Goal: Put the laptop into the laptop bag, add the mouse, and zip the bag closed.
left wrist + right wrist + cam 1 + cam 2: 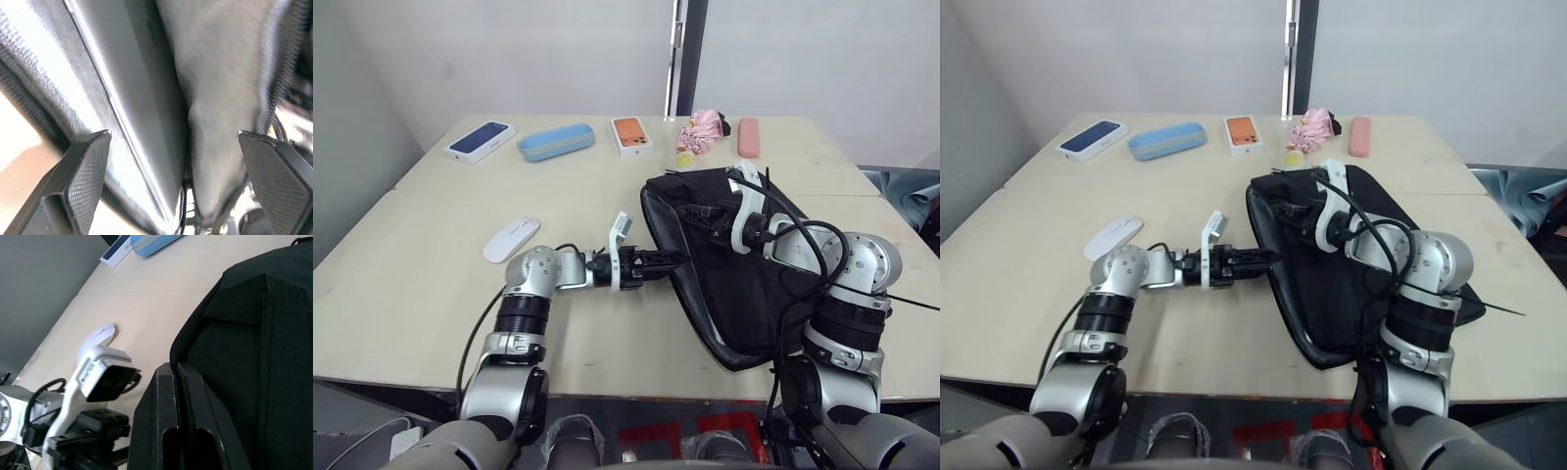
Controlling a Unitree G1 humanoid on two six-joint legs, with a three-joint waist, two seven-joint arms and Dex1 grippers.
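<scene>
L gripper (674, 258) sits at the left edge of the laptop bag (744, 294), fingers (80, 181) spread apart w/ the bag's open mouth between them; the wrist view looks straight in at a silver-grey slab, the laptop (142, 98), lying against a pale inner lining. R gripper (690, 211) holds the bag's upper edge raised near its far-left corner, its two black fingers (176, 421) pressed together; can't tell if any zip tab is caught between them. Risks as I judge them: the bag's near corner lies just short of the table (411, 284) edge, so a push from the L gripper could slide it off; w/ nothing clearly pinning the bag down, tugging the zip may just drag the whole sleeve; the soft mouth could sag shut before the mouse goes in. Mouse (511, 238) lies on the table well left of the bag, just beyond the L forearm: small, white, glossy, low oval, so prob slippery and easy to squirt out of a two-finger pinch. Bag is flat black fabric, floppy, lying askew on the table.
</scene>
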